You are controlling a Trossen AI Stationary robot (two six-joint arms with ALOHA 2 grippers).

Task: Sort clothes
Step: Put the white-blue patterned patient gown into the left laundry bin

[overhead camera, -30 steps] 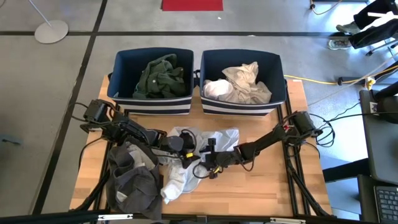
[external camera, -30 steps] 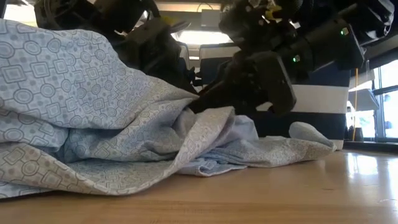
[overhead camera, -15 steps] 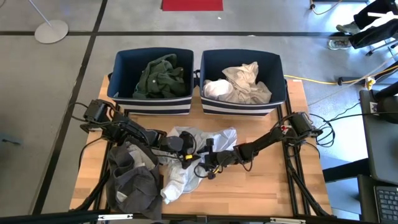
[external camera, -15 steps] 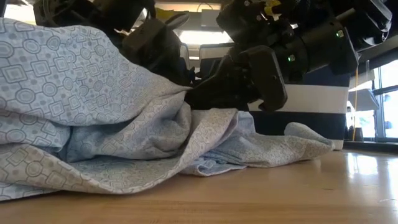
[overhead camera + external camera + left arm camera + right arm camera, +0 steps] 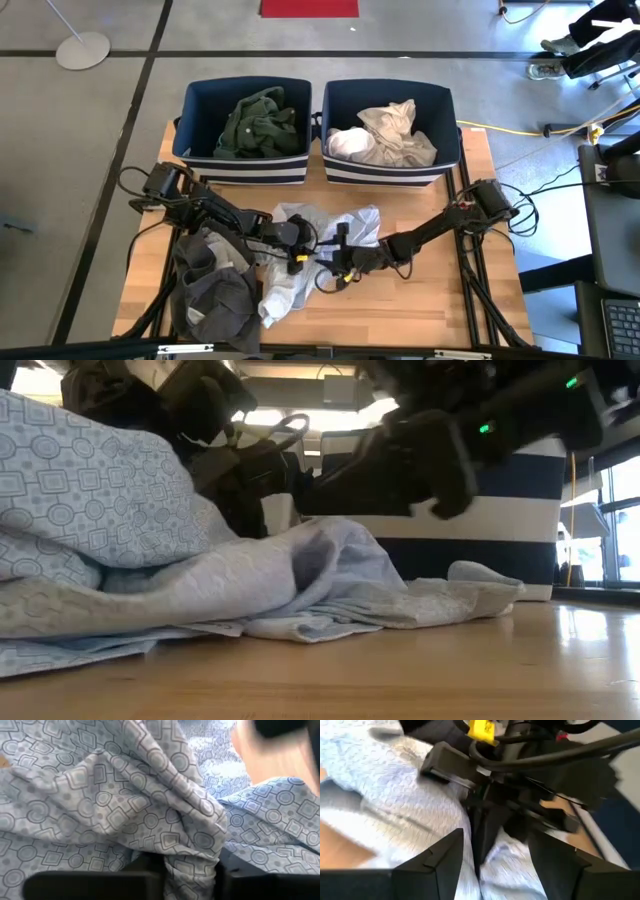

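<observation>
— How is the left gripper (image 5: 300, 243) sitting?
— Reaching low over mid-table, its fingers (image 5: 150, 877) are pinching a fold of the patterned white garment (image 5: 300, 262).
— And the right gripper (image 5: 330, 258)?
— Stretching in opposite, jaws standing apart, gripping the same garment.

High view: overhead, straight down on the whole bench (image 5: 420, 300). Low view: bench-top level, facing the bins. Wrist views: very close. All share the patterned white garment (image 5: 305, 250).

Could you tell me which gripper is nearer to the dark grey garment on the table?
Left. The left gripper works right beside the dark grey garment, pinching the patterned white garment; the right gripper sits farther right.
</observation>
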